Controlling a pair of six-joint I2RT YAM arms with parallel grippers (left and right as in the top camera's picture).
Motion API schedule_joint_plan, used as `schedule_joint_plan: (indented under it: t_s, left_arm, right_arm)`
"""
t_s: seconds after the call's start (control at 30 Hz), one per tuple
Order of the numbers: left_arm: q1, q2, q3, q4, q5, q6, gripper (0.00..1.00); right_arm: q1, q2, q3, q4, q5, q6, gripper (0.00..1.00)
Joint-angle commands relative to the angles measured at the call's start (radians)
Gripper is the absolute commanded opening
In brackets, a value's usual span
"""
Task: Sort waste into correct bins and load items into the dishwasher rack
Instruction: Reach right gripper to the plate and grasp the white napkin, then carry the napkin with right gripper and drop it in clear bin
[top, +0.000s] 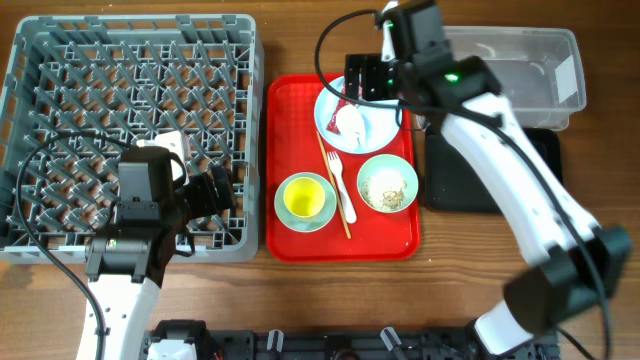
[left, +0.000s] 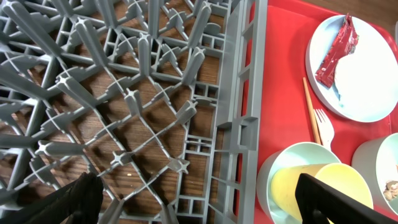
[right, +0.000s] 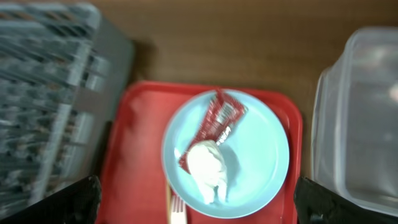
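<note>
The pale-blue plate (top: 372, 130) sits at the back of the red serving tray and holds the red wrapper (right: 217, 121) and the white tissue (top: 350, 122). My right gripper (top: 368, 78) hangs open and empty above the plate (right: 261, 155), its fingers either side of it (right: 199, 202). The yellow cup (top: 305, 198) stands inside one blue-green bowl (top: 285, 215). The other bowl (top: 388, 185) holds rice-like crumbs. My left gripper (top: 215, 190) is open and empty over the front right corner of the grey rack (top: 130, 60). In the left wrist view its fingers (left: 199, 205) straddle the rack's rim (left: 233, 143) and the cup (left: 317, 186).
The red serving tray (top: 295, 110) lies between the rack and the bins. A white fork (top: 340, 180) and a wooden chopstick (top: 335, 185) lie on it. The clear tub (top: 520, 75) is at the back right, the black tray (top: 455, 180) in front of it, partly under my right arm.
</note>
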Motion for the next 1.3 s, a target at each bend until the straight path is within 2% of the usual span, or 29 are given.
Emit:
schedule_joint_plan:
  t_s: [0.0, 0.1, 0.2, 0.27, 0.33, 0.43, 0.5, 0.53, 0.57, 0.6, 0.7, 0.8, 0.87, 1.07, 1.2, 1.27]
  left_arm:
    - [0.007, 0.000, 0.021, 0.003, 0.016, 0.016, 1.00]
    - [0.007, 0.000, 0.021, 0.002, 0.016, 0.016, 1.00]
    - [0.007, 0.000, 0.021, 0.002, 0.016, 0.016, 1.00]
    - [0.007, 0.000, 0.021, 0.002, 0.016, 0.016, 1.00]
    - [0.007, 0.000, 0.021, 0.002, 0.016, 0.016, 1.00]
    - [0.007, 0.000, 0.021, 0.002, 0.016, 0.016, 1.00]
    - [0.007, 0.000, 0.021, 0.002, 0.016, 0.016, 1.00]
    - [0.007, 0.000, 0.021, 0.002, 0.016, 0.016, 1.00]
    - [0.007, 0.000, 0.021, 0.002, 0.016, 0.016, 1.00]
    - [0.007, 0.000, 0.021, 0.002, 0.016, 0.016, 1.00]
    - [0.007, 0.000, 0.021, 0.002, 0.016, 0.016, 1.00]
    - [0.007, 0.000, 0.021, 0.002, 0.016, 0.016, 1.00]
    - [0.007, 0.000, 0.021, 0.002, 0.016, 0.016, 1.00]
    - [0.007, 0.000, 0.021, -0.001, 0.016, 0.016, 1.00]
    - [0.007, 0.000, 0.021, -0.001, 0.016, 0.016, 1.00]
    - [0.007, 0.000, 0.021, -0.001, 0.016, 0.016, 1.00]
  right_arm:
    - [0.006, 0.137, 0.014, 0.000, 0.043, 0.068, 0.99]
    - [0.024, 0.234, 0.014, 0.008, 0.040, 0.069, 0.95]
    - [0.031, 0.318, 0.014, 0.016, 0.044, 0.158, 0.90]
    - [0.031, 0.350, 0.014, 0.023, 0.017, 0.174, 0.88]
    - [0.031, 0.375, 0.014, 0.030, -0.011, 0.180, 0.81]
    - [0.035, 0.398, 0.012, 0.042, -0.016, 0.180, 0.77]
    - [0.040, 0.401, 0.003, 0.061, -0.016, 0.180, 0.71]
    - [0.040, 0.404, 0.002, 0.063, -0.016, 0.184, 0.63]
    - [0.040, 0.405, 0.002, 0.061, -0.016, 0.196, 0.60]
    - [0.040, 0.408, 0.002, 0.061, -0.018, 0.199, 0.52]
    - [0.041, 0.413, 0.002, 0.056, -0.025, 0.198, 0.36]
    - [0.040, 0.413, 0.002, 0.043, -0.052, 0.197, 0.13]
    - [0.040, 0.404, 0.002, 0.029, -0.063, 0.198, 0.04]
    - [0.024, 0.252, 0.008, -0.042, 0.047, 0.200, 0.04]
    - [0.000, 0.075, 0.008, -0.049, 0.251, 0.230, 0.04]
    - [-0.023, -0.003, 0.008, -0.049, 0.387, 0.293, 0.04]
